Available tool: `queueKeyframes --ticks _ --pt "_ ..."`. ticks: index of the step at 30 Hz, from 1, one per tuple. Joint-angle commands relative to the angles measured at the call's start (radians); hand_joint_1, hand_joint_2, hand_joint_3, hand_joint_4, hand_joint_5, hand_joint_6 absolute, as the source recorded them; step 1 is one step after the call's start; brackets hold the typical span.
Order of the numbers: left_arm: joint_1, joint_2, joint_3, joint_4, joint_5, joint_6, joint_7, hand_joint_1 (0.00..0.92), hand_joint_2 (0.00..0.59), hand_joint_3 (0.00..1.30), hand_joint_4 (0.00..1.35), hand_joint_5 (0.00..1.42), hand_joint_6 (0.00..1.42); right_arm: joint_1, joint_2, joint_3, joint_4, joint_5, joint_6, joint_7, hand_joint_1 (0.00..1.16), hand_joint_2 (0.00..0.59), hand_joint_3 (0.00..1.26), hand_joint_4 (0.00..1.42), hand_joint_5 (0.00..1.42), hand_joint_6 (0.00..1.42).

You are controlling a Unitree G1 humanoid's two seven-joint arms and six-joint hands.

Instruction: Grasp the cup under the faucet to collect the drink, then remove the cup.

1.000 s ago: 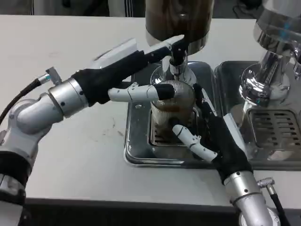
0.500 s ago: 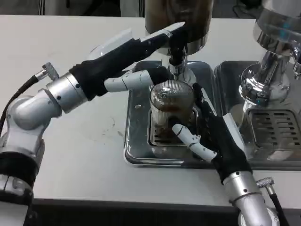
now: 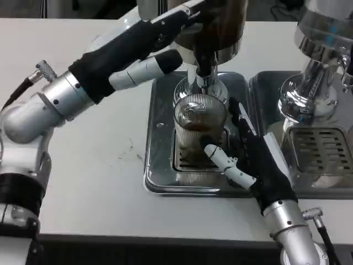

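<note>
The cup (image 3: 199, 128) is stood on the drip tray (image 3: 160, 165) directly under the faucet (image 3: 204, 69), brown drink seen in its lower part; the right hand (image 3: 251, 160) is open beside it, fingers spread at its right side and front; the left hand (image 3: 144, 47) is raised by the dispenser (image 3: 212, 25), above the cup; whether it is clasping anything cannot be told.
</note>
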Motion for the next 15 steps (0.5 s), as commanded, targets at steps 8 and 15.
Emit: queueKeyframes --ticks 8,15 --pt "0.056 -0.001 0.052 -0.167 -0.102 0.067 -0.061 0.0 0.086 0.14 0.06 0.13 0.14 -0.016 0.004 -0.012 0.02 0.005 -0.028 -0.01 0.48 0.27 0.0 0.0 0.0 0.0" --pt "0.157 0.016 0.089 -0.317 -0.185 0.125 -0.095 0.0 0.1 0.21 0.14 0.21 0.19 -0.012 0.008 -0.02 0.025 0.016 -0.046 -0.006 0.45 0.273 0.01 0.0 0.0 0.0"
